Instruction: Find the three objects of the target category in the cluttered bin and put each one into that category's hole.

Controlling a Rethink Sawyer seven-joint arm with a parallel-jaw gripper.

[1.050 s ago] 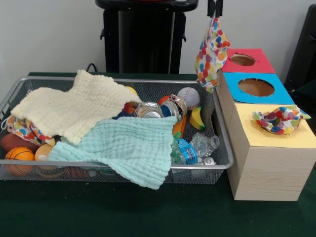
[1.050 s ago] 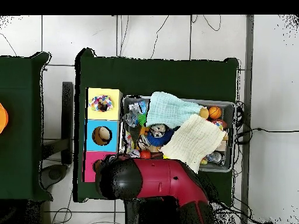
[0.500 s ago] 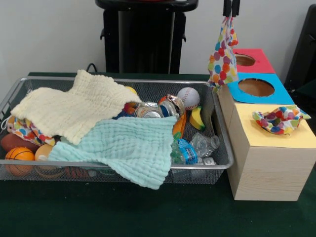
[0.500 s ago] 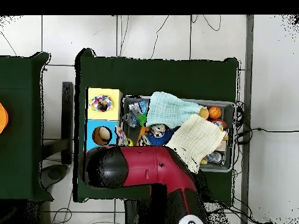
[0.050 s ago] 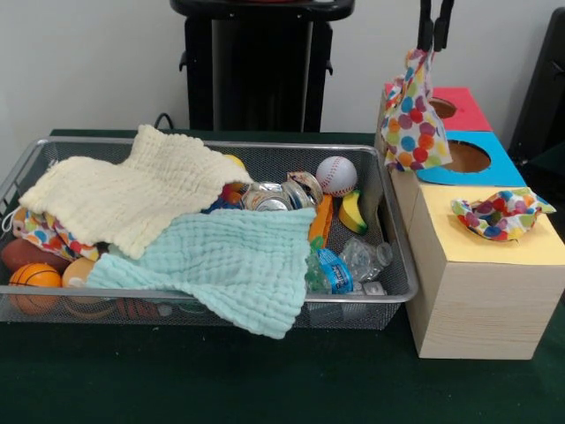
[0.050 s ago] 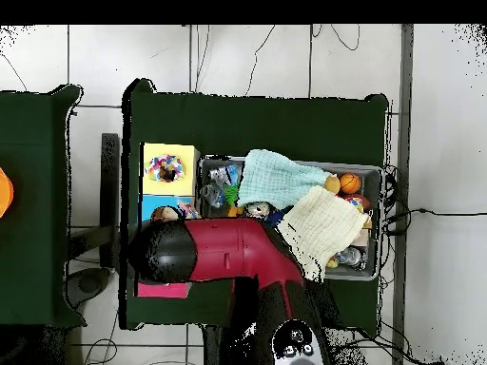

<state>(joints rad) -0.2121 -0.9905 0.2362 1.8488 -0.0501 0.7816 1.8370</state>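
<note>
The gripper (image 5: 436, 40) pinches a dotted cloth (image 5: 411, 119) dangling over the blue box (image 5: 494, 161), seemingly mid-carry toward the yellow box (image 5: 494, 252), where a matching cloth (image 5: 500, 213) sits in the hole; next, travel nearer and release.

The end effector (image 5: 435, 40) is cut off at the top edge; the cream cloth (image 5: 132, 196) hides toys.

Dotted cloth (image 5: 501, 215) plugs yellow hole; blue hole (image 5: 465, 157) half-screened; towels (image 5: 221, 256) blanket bin.
</note>
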